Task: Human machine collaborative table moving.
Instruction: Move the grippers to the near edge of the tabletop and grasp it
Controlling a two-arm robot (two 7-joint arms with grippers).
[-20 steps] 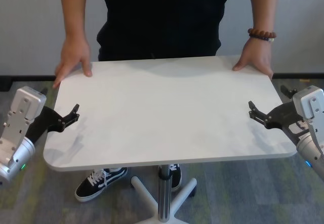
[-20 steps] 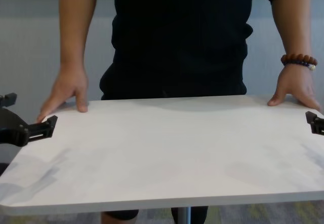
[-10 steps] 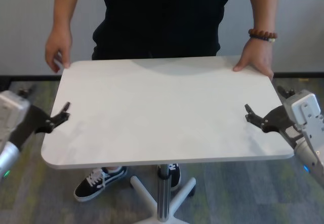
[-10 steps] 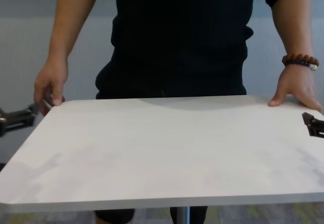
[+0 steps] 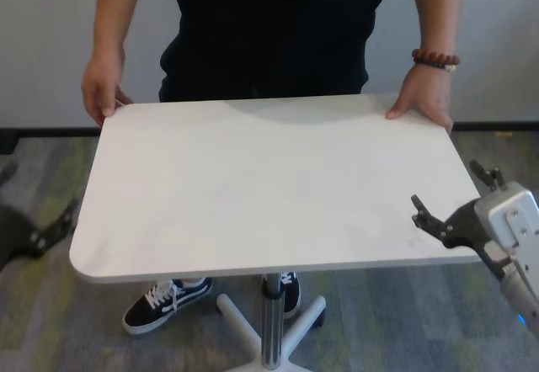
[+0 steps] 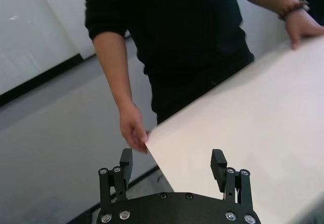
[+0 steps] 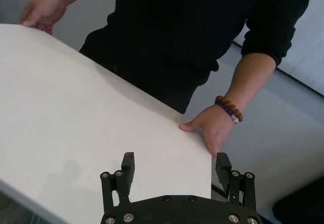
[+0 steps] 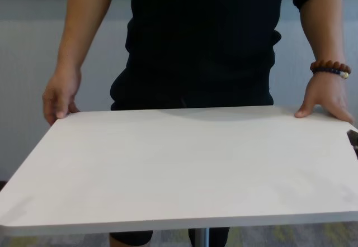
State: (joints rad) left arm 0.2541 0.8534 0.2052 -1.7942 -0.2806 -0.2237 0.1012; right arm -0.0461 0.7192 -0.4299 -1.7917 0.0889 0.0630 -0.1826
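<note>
The table [image 5: 253, 195] is a white top on a silver pole, right in front of me. The human [image 5: 269, 27] stands at its far side. One hand [image 5: 103, 90] holds the far left corner; the braceleted hand [image 5: 424, 103] lies flat on the far right corner. My left gripper [image 5: 40, 199] hangs open off the table's left edge, clear of it, near the front corner; in the left wrist view the left gripper [image 6: 172, 163] holds nothing. My right gripper [image 5: 452, 191] stands open at the right edge, one finger over the top; the right gripper [image 7: 175, 163] is empty too.
Under the top, the pole meets a white star-shaped base [image 5: 290, 334] on grey carpet. The human's black sneakers [image 5: 164, 300] stand beside that base. A pale wall runs behind the human.
My left gripper has drawn back from the table's left edge, toward me. The right gripper slid nearer the front right corner. The human's hand on the left moved off the top and now holds the corner.
</note>
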